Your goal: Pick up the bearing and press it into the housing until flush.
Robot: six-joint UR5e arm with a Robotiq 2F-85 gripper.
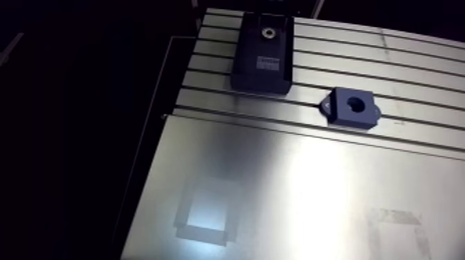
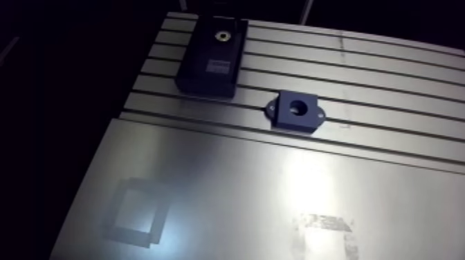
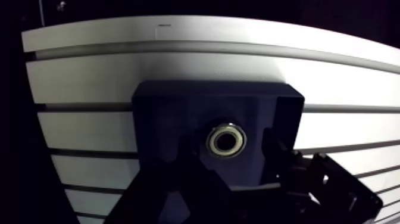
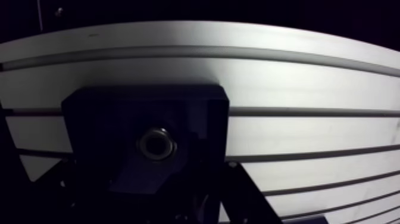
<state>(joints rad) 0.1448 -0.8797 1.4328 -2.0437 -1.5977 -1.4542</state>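
On the counter (image 1: 311, 180) the housing (image 1: 353, 107) lies on the slotted part, its bore empty. Beyond it, at the far edge, a dark tray (image 1: 249, 48) carries the bearing (image 3: 226, 140). The jaws hang spread and empty just short of it. This looks like the approach. Next, lower squarely, straddle the ring, then close.

Tool (image 3: 238, 179): seen in the wrist view, facing downward, both fingers rising dark from the near edge.
Fingers (image 3: 324, 187): spread wide apart, one left and one right, not clamped.
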